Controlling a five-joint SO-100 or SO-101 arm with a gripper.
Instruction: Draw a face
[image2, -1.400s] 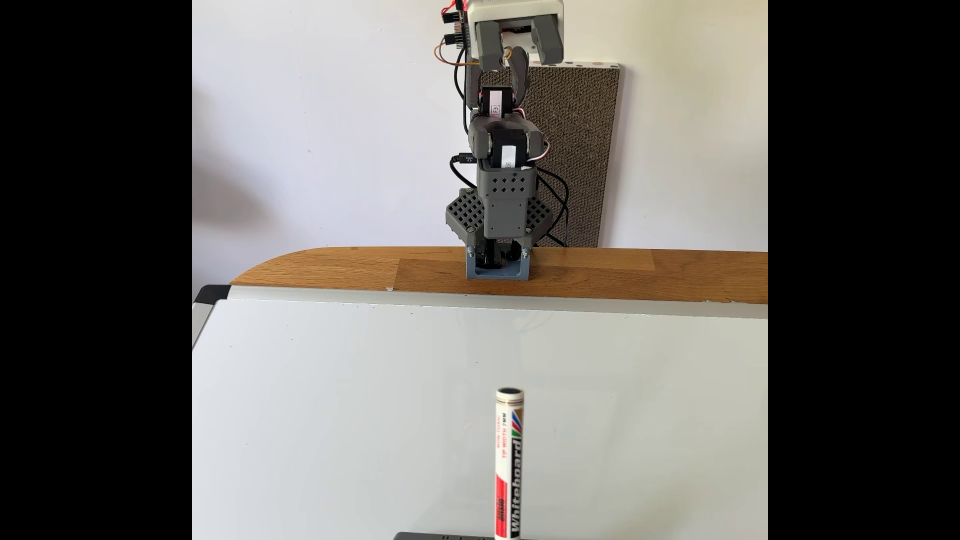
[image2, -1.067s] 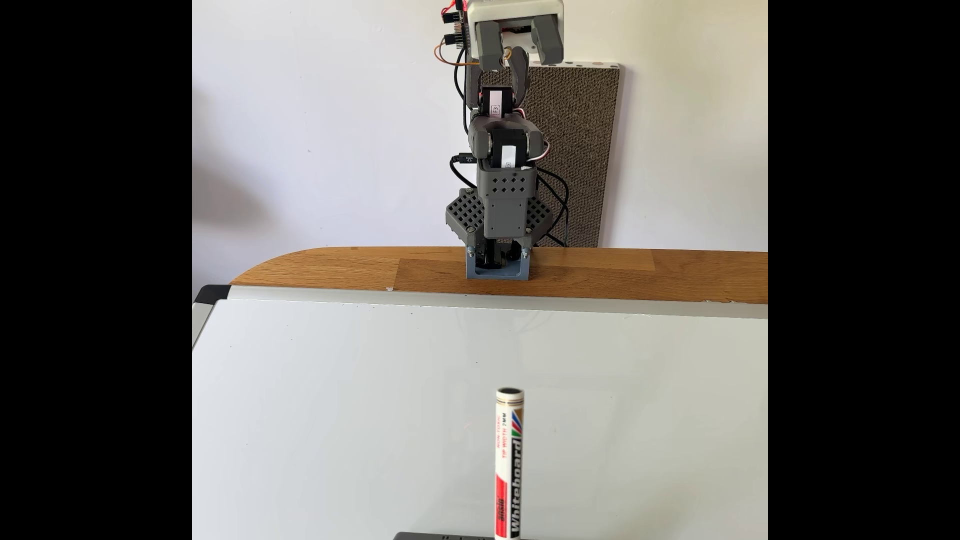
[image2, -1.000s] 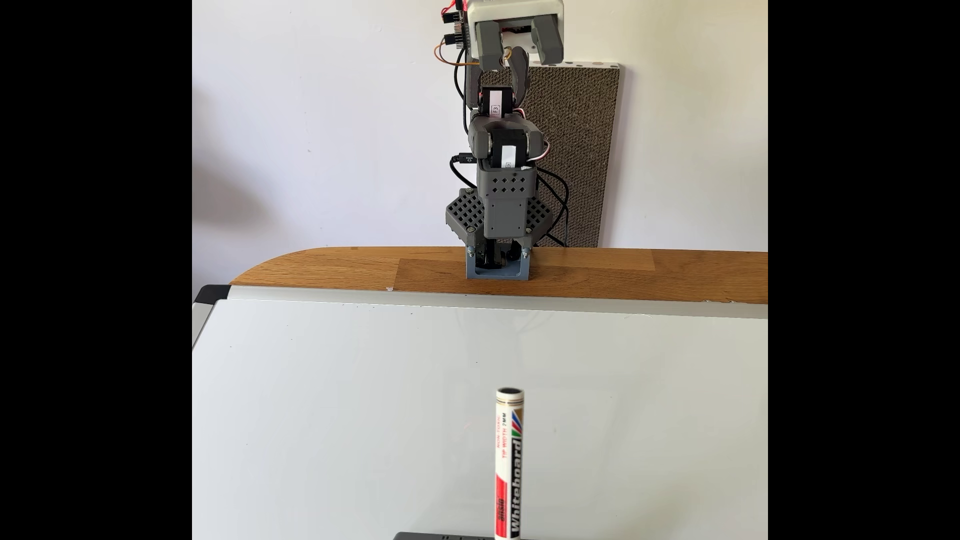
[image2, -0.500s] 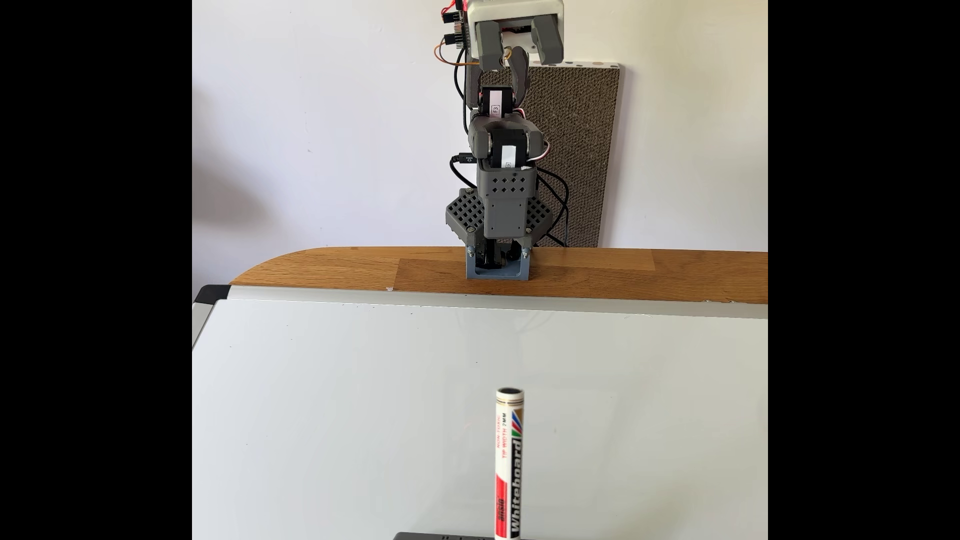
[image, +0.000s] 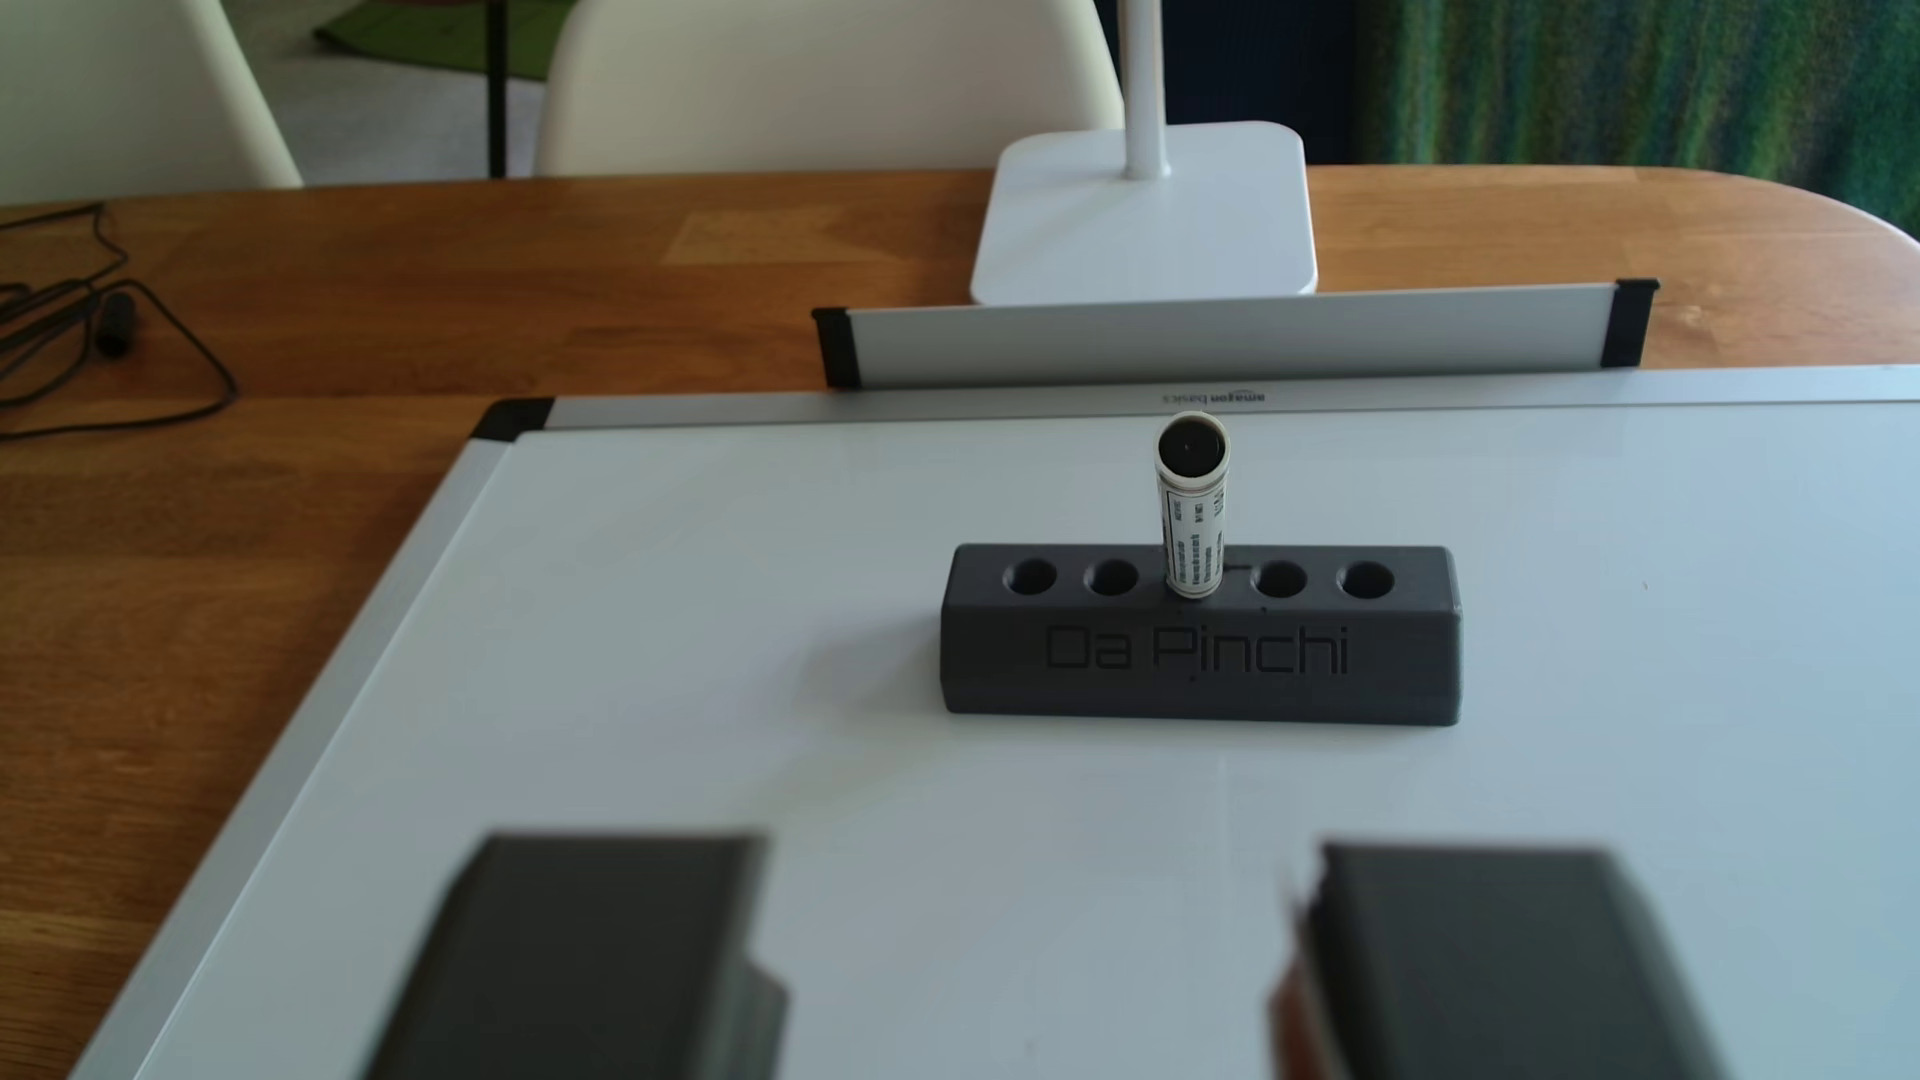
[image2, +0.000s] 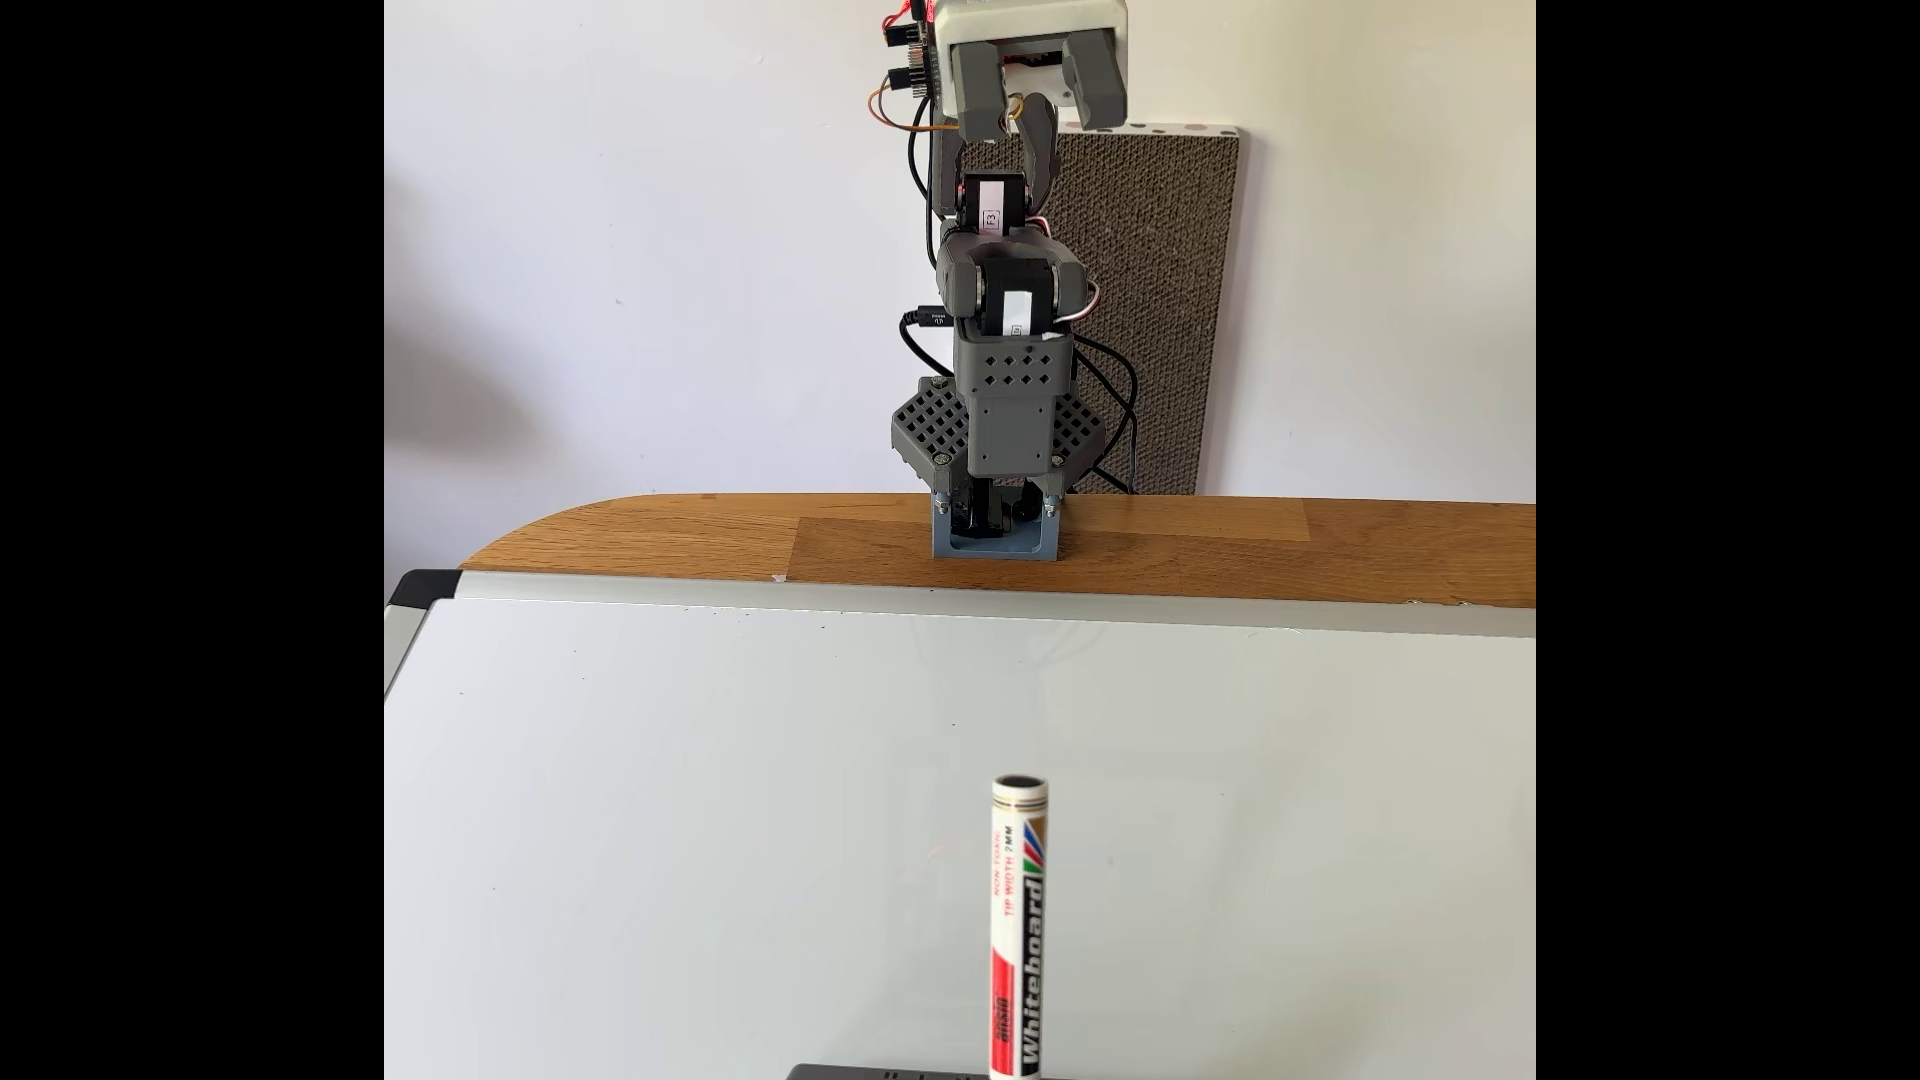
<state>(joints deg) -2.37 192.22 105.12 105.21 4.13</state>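
White and glossy, a flat rectangular whiteboard with a silver frame lies on a brown wooden table; its surface bears no drawing. A white cylindrical whiteboard marker with red and black lettering stands upright near the board's edge in the fixed view. In the other view the same marker sits in the middle hole of a dark grey block-shaped pen holder with five holes and the raised words "Da Pinchi". The holder rests on the whiteboard.

The grey plastic robot arm is clamped to the far table edge and stands folded upright. Its gripper is raised high, well apart from the marker. In the other view the gripper appears as two blurred dark fingers spread wide apart, holding nothing. A white lamp base stands beyond the board.
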